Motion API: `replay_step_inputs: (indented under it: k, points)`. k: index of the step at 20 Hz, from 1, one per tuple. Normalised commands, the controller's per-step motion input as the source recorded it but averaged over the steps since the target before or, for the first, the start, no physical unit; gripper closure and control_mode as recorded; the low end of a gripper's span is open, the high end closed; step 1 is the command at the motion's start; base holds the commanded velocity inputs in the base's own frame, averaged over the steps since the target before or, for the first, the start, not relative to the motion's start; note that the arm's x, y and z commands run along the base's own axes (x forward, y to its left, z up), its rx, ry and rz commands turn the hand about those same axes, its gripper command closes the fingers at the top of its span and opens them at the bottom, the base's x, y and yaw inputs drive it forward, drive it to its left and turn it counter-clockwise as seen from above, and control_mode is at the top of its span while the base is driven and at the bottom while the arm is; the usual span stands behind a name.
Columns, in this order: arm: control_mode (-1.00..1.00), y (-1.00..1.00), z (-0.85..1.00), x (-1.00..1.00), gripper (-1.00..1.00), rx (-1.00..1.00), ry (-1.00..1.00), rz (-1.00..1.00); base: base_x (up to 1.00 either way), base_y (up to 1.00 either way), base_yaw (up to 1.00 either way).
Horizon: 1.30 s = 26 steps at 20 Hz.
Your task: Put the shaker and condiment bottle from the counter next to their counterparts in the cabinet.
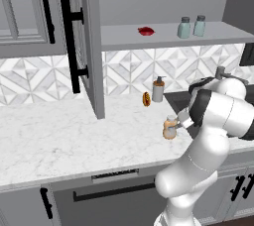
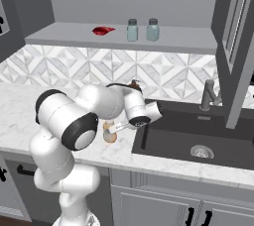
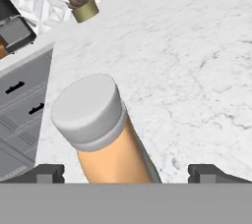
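In the hand view the two fingers [image 3: 126, 173] stand wide apart, one tip at 7 o'clock and the other at 5 o'clock, with the condiment bottle [image 3: 106, 137] between them. Its amber body and pale cap lean toward 11 o'clock in that view, and neither finger tip touches it. Seen from the left base view, the condiment bottle [image 1: 169, 127] stands upright on the white marble tabletop [image 1: 64, 136], near its front edge and just left of the dark sink [image 2: 198, 141], with the white arm [image 1: 208, 121] at its 3 o'clock. From the right base view the bottle [image 2: 109, 133] is partly hidden behind the arm.

Farther back on the tabletop, near the tiled wall, a grey pump dispenser [image 1: 158, 89] stands with a small orange-brown item [image 1: 147, 99] just beside it at 8 o'clock.

Up at 12 o'clock, the cabinet shelf [image 1: 168, 36] carries two pale teal shakers [image 1: 191, 27] side by side and a red squat item [image 1: 146, 31] well apart at their 9 o'clock. The cabinet door [image 1: 82, 46] stands open.
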Motion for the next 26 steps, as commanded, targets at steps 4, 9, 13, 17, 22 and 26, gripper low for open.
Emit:
replay_step_inputs:
  k: [4,9,13,17,22,26]
  points:
    - [-1.0,0.12,-0.01,0.0,-1.0,0.0,0.01,0.0,0.0,0.0,0.0]
    - [-1.0,0.2,-0.09,0.0,1.0,0.0,0.03,0.0,0.0,0.0,0.0]
    - [-1.0,0.09,-0.04,0.01,1.0,0.0,0.03,0.0,0.0,0.0,0.0]
    - [-1.0,0.0,0.0,0.0,1.0,0.0,0.0,0.0,0.0,0.0,0.0]
    - [-1.0,-0.01,0.49,-0.05,1.0,0.01,0.0,-0.01,0.0,0.0,0.0]
    - [-1.0,-0.09,0.86,-0.31,1.0,0.0,0.0,-0.06,0.0,0.0,0.0]
